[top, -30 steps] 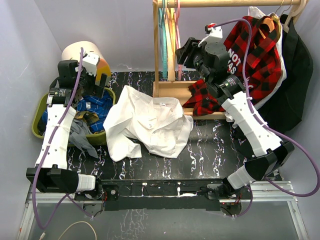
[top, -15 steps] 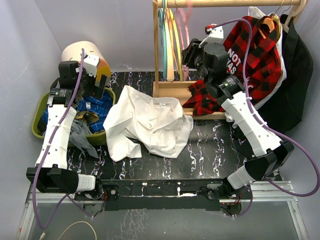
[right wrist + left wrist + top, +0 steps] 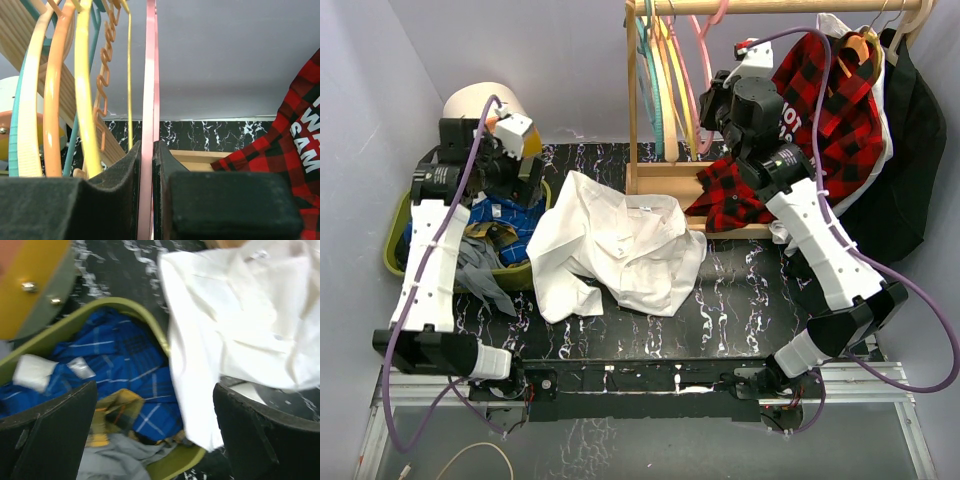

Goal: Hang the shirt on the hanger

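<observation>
The hanger point(image 3: 149, 90) is clamped between the closed fingers of the right gripper point(image 3: 148, 165) and is seen in the centre of the right wrist view as a thin pink bar running top to bottom. In the top view its hook appears to sit over the wooden rail point(image 3: 770, 7) at the upper middle of the frame, so the step in hand is judged to be lifting it off the rack. To do this well, the hook should be raised clear of the rail before anything is drawn sideways. The pink bar should also be kept apart from the yellow hanger point(image 3: 84, 90) and the orange hanger point(image 3: 52, 100) just to its left, which could be dragged along. Thin plastic is held in a narrow pinch, so twisting should be avoided lest it pivot. The shirt point(image 3: 620, 240) lies crumpled on the black table point(image 3: 740, 300) in the centre of the top view, one edge apparently draped over the rim of the green basket point(image 3: 145, 315). The left gripper point(image 3: 155, 435) is held wide apart above that basket at the left, with nothing between its fingers, and could be brought to the collar.
</observation>
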You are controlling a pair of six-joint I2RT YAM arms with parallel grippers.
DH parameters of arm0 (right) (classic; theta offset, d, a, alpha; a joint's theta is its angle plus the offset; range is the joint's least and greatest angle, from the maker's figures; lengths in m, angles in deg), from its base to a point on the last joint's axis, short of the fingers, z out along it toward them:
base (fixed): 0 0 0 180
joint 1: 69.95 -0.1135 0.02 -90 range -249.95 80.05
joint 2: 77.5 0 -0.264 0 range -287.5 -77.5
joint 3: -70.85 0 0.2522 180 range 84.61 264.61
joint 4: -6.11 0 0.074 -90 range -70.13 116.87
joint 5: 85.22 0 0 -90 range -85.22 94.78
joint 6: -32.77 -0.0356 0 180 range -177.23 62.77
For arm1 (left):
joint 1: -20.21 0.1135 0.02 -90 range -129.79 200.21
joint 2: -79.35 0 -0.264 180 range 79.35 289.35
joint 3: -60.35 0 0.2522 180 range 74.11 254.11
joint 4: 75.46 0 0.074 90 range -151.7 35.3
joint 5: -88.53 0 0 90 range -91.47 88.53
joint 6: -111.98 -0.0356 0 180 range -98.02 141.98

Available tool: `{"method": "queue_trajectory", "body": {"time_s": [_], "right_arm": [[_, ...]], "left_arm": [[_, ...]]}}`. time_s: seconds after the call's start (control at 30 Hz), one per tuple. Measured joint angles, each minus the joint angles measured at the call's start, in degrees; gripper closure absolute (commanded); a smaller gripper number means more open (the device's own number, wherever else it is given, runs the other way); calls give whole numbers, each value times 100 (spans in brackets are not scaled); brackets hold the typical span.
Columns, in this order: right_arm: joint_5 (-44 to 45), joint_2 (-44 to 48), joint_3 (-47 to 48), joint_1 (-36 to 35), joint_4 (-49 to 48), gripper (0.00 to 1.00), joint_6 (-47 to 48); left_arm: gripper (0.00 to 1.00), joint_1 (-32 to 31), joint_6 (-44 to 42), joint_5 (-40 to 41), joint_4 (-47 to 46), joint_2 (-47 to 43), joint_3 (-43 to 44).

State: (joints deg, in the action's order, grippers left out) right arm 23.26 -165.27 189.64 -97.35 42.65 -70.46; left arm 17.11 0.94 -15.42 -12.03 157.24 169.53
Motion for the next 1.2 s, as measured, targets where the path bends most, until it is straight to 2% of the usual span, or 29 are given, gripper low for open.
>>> {"method": "queue_trajectory", "body": {"time_s": [0.07, 0.13, 0.27, 0.33, 0.43, 0.63, 0.93, 1.07, 1.2], "right_arm": [[4, 0, 7, 35, -4, 92, 66], [28, 4, 2, 52, -9, 92, 149], [164, 105, -96, 55, -28, 92, 321], [212, 192, -151, 57, 20, 92, 400], [258, 455, -382, 55, 39, 92, 446], [262, 1296, -610, 55, 179, 92, 544], [251, 2376, -1502, 57, 391, 92, 448], [179, 3038, -2319, 57, 592, 92, 149], [66, 3989, -3379, 57, 1196, 92, -365]], "left_arm": [[3, -122, -11, -350, 402, 302, 203], [3, -501, -2, -568, 664, 601, 219], [3, -1596, 166, -793, 796, 920, -326], [3, -1869, 345, -885, 798, 946, -522], [3, -1921, 787, -656, 424, 841, -686], [3, -2277, 1475, 446, -610, 435, -1250], [4, -2776, 1773, 717, -984, 986, -1272], [5, -3001, 1790, 737, -981, 1097, -1316], [5, -3202, 1803, 949, -1086, 1165, -1403]]}}
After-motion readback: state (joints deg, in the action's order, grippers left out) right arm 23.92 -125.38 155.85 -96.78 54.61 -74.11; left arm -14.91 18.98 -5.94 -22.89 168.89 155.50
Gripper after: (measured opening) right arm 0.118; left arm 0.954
